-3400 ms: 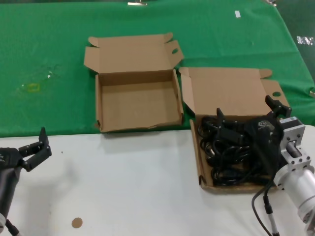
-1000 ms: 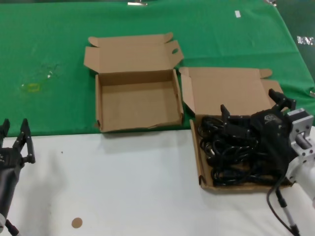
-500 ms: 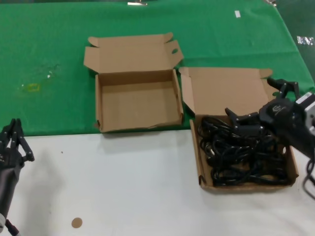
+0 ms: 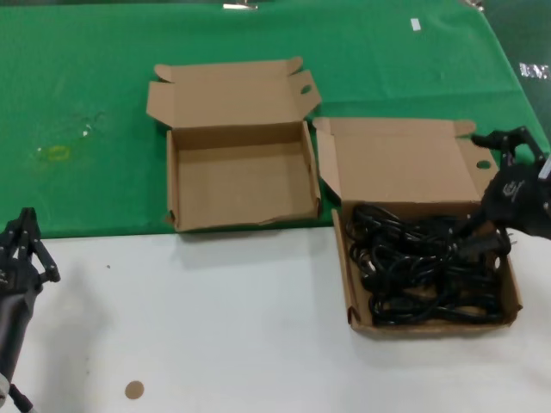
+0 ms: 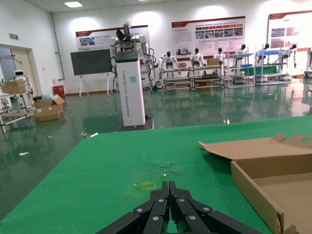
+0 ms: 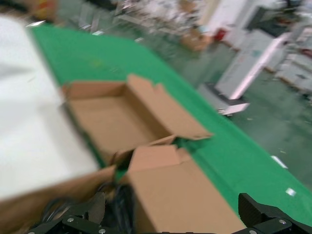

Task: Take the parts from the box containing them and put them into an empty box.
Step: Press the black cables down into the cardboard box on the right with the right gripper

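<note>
The parts, black coiled power cords [image 4: 413, 271], lie tangled in the box containing them [image 4: 351, 292] at the right, its lid [image 4: 400, 159] folded back. The empty box [image 4: 241, 185] stands to its left with its lid open. My right gripper [image 4: 473, 194] is open and hovers over that box's far right corner with nothing between its fingers. In the right wrist view the right gripper [image 6: 173, 210] spans the lid [image 6: 180, 195], with cords [image 6: 117, 202] by one finger and the empty box [image 6: 109, 117] beyond. My left gripper [image 4: 24, 245] is shut at the table's left edge.
The right box straddles the line where the green cloth [image 4: 86, 86] meets the white table [image 4: 215, 327]. A small brown disc [image 4: 133, 390] lies near the front left. A faint yellowish mark [image 5: 147, 185] shows on the cloth ahead of the left gripper [image 5: 169, 187].
My right gripper has drawn back from over the cords toward the right edge, still open and holding nothing. The left gripper's fingers have closed together.
</note>
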